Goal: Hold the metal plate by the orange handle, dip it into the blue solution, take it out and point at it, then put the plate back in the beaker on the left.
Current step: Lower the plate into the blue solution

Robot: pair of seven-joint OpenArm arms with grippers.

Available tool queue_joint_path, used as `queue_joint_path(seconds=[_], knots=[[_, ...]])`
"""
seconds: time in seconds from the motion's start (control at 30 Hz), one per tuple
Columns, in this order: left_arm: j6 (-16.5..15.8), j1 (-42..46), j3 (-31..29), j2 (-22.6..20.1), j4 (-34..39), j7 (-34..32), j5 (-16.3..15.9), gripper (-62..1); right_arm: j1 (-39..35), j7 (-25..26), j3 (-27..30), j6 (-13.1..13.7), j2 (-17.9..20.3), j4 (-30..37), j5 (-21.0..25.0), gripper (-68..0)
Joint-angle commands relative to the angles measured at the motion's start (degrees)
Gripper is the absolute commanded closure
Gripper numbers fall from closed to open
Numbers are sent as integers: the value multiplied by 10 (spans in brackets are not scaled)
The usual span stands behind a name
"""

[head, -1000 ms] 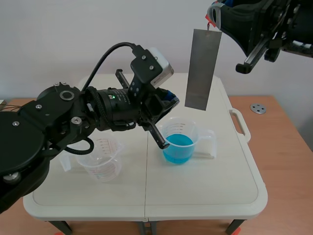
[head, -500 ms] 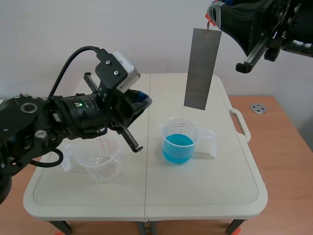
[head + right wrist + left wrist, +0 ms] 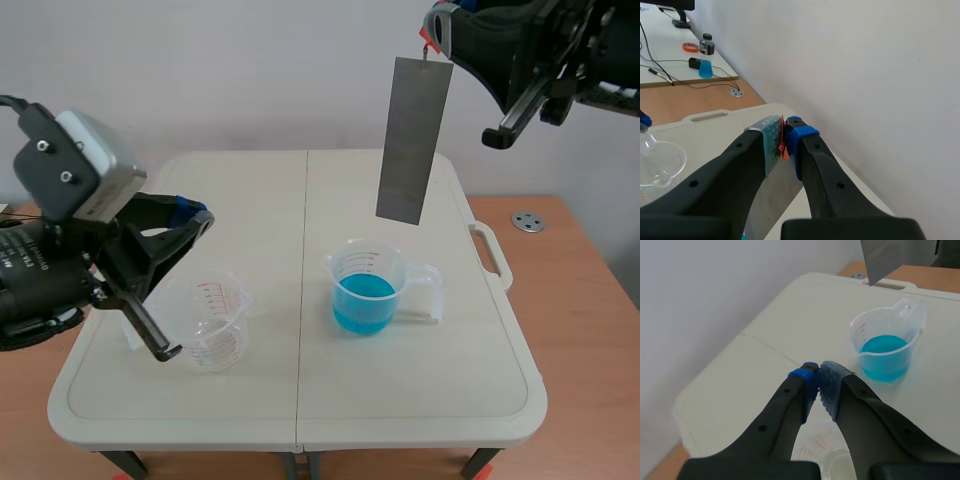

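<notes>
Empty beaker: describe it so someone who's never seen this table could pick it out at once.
On the white folding table stand two clear measuring beakers. The empty beaker is on the robot's left half, near the left gripper. Its neighbour holds blue solution; this one holds nothing and has red markings.

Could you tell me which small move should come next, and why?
Probably lower the metal plate into the blue solution: the right gripper holds it raised above the blue solution, and the left gripper has drawn back.
</notes>
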Motion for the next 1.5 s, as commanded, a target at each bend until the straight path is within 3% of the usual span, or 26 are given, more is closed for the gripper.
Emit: queue_joint_path(seconds=[0.0,0.23,0.47,0.73,0.87,1.13,1.47], knots=[[9,19,-18,-4,12,-17,-6,-51,8,11,-4,3,0,7,8,-11],[26,114,-101,-9,22,-65,-27,-51,8,13,-26,3,-1,7,6,-11],[35,197,-177,-9,22,-110,-71,-51,8,21,-33,3,-29,0,-45,-11],[35,269,-249,-2,21,-137,-99,-51,8,46,-45,3,-53,-37,-91,-11],[35,284,-281,23,21,-137,-101,-51,8,62,-47,3,-64,-57,-115,-11],[32,283,-293,56,21,-133,-96,-51,8,80,-63,3,-80,-85,-148,-11],[32,283,-293,59,21,-133,-96,-51,8,115,-66,3,-101,-143,-189,-11]])
